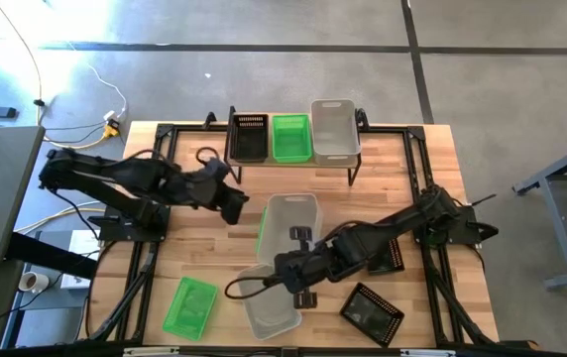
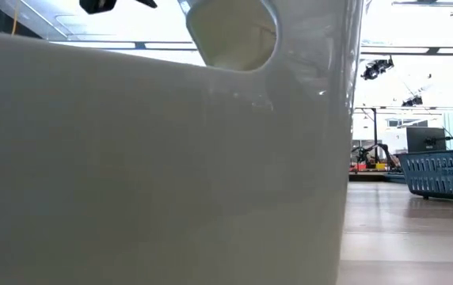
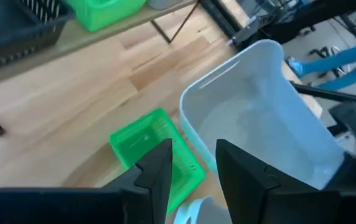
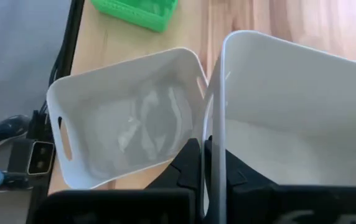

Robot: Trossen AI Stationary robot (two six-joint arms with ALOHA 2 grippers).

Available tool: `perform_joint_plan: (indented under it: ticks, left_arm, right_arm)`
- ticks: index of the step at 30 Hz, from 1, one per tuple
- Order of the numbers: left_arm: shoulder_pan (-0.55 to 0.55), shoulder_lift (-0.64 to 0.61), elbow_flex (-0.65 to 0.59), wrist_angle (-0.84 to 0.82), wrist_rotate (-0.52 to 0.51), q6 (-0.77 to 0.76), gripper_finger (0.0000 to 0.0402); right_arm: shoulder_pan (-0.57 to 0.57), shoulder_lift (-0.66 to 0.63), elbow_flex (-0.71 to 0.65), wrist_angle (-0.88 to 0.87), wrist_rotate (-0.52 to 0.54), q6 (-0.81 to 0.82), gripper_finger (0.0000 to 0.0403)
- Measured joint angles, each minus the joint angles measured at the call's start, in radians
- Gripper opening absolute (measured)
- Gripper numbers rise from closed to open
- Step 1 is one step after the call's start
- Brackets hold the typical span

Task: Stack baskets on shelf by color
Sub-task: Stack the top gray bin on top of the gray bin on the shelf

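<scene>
Two claws are at work in front of the shelf (image 1: pixel 358 157). The right claw (image 4: pixel 210 152) is clenched on the thin side wall of a clear basket (image 1: pixel 291 213), which hangs above the surface (image 1: pixel 432 174) in front of the shelf's middle. The wall runs straight up between the two fingers. The left claw (image 3: pixel 193 152) hangs released and empty on the side of that basket away from the right arm. It is over a green basket (image 3: pixel 156 146) that lies partly beneath the clear one.

Farther from the shelf, a second clear basket (image 1: pixel 269 305) lies at the front edge of the surface, with another green basket (image 1: pixel 189 305) beside it. Two black baskets (image 1: pixel 373 312) lie off toward the right arm's side, one partly under that arm.

On the shelf itself stands one basket of each colour in a row: black (image 1: pixel 249 137), green (image 1: pixel 290 137) and clear (image 1: pixel 334 129).

The step in hand looks like bringing the gripped clear basket to the shelf. The next move calls for carrying it by that one wall without letting it swing or slip. It has to travel toward the clear basket at the shelf's end and be lined up squarely above it so that it nests inside. The left claw should hold clear of its path.
</scene>
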State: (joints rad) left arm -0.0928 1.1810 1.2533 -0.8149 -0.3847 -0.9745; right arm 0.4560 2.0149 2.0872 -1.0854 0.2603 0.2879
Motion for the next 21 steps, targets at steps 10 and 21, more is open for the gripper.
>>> perform_joint_plan:
  ticks: [10,21]
  left_arm:
    - [0.000,-0.078,0.000,0.004,-0.020,0.100,0.0113]
    - [0.004,-0.084,-0.001,0.004,-0.088,0.185,0.0113]
  right_arm:
    - [0.011,-0.103,0.000,-0.096,0.135,-0.020,0.0000]
    - [-0.072,-0.267,-0.040,-0.184,0.211,-0.200,0.0000]
